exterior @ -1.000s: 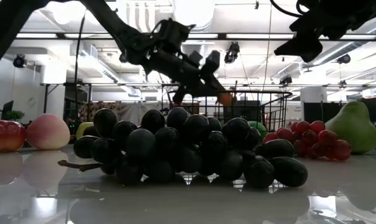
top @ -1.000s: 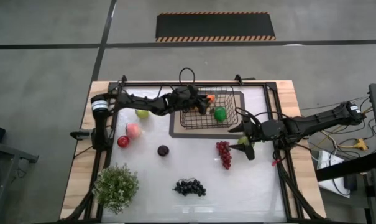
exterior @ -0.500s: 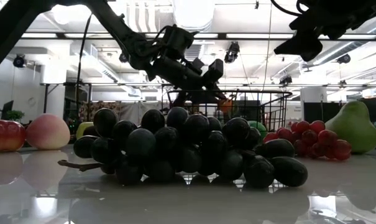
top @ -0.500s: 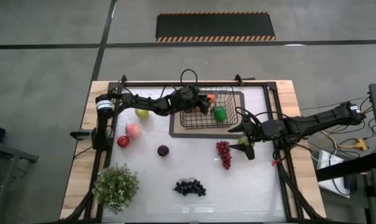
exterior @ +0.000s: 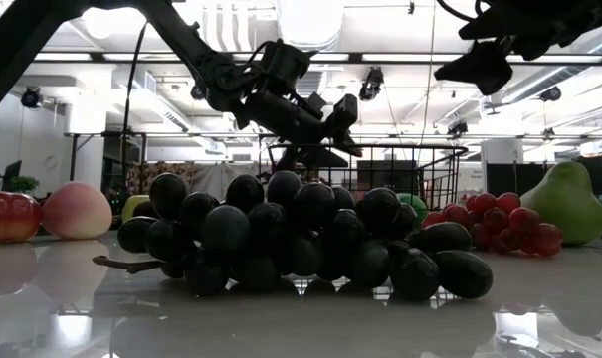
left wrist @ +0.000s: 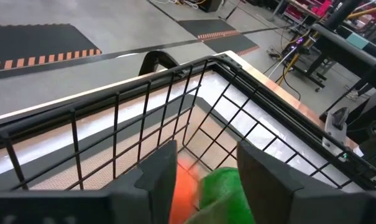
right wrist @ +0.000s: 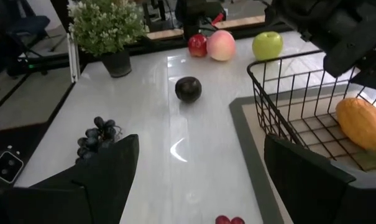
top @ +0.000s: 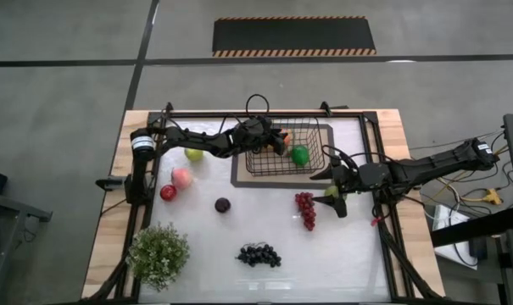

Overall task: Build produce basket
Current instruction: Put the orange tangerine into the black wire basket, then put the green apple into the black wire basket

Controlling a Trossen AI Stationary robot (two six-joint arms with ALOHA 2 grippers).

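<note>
The black wire basket (top: 311,157) stands on a dark mat at the table's far middle. A green pepper (top: 300,155) and some orange produce (right wrist: 362,126) lie on its floor. My left gripper (top: 281,139) hangs open and empty over the basket's left part. In the left wrist view orange produce (left wrist: 186,185) and the pepper (left wrist: 226,194) show below its fingers. My right gripper (top: 337,202) is open and empty just right of the basket, above a green pear (exterior: 567,204).
On the table lie a green apple (top: 194,154), a peach (top: 181,177), a red apple (top: 168,192), a plum (top: 222,204), red grapes (top: 306,210) and dark grapes (top: 259,254). A potted plant (top: 158,254) stands at the near left.
The orange piece of produce has left my left gripper's fingertips and dropped into the basket, where it now lies beside the green pepper. My left gripper stays over the basket's left part.
</note>
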